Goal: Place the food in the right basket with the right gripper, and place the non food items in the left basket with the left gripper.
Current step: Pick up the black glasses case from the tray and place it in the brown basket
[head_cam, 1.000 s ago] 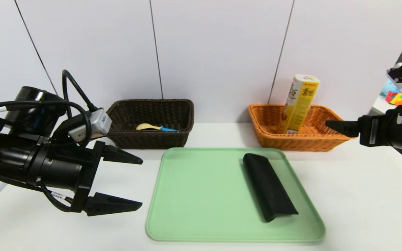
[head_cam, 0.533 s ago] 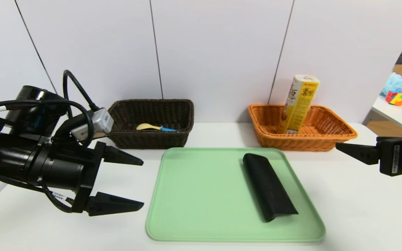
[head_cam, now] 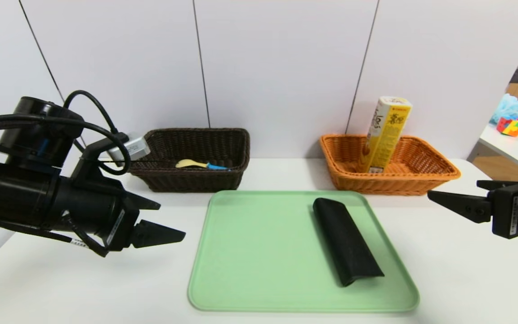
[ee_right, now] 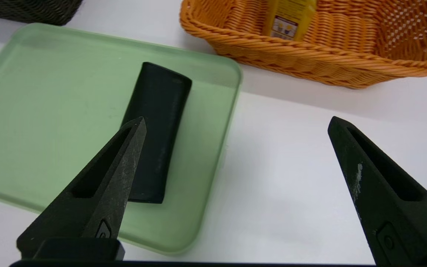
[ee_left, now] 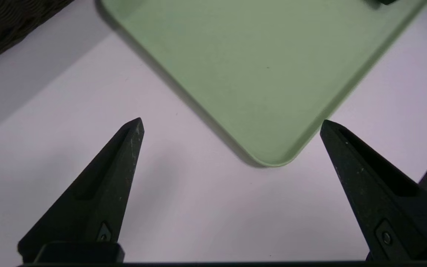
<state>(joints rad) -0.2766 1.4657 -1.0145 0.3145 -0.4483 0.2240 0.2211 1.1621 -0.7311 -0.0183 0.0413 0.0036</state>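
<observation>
The left gripper [head_cam: 162, 220] hovered wide open and empty off the green tray's [head_cam: 259, 252] left edge. Behind it, the dark basket [head_cam: 196, 180] at the desk's [head_cam: 466, 270] back edge held a spoon [head_cam: 200, 164]. A black case [head_cam: 346, 240] lay near the tray's right edge. The orange basket [head_cam: 389, 182] held an upright yellow box [head_cam: 387, 132]. The right gripper [head_cam: 454, 195], fingers spread and empty, hung off the tray's right side.

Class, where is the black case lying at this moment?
In the head view, the black case lies slantwise on the right half of the green tray, in front of the orange basket holding the yellow box.
</observation>
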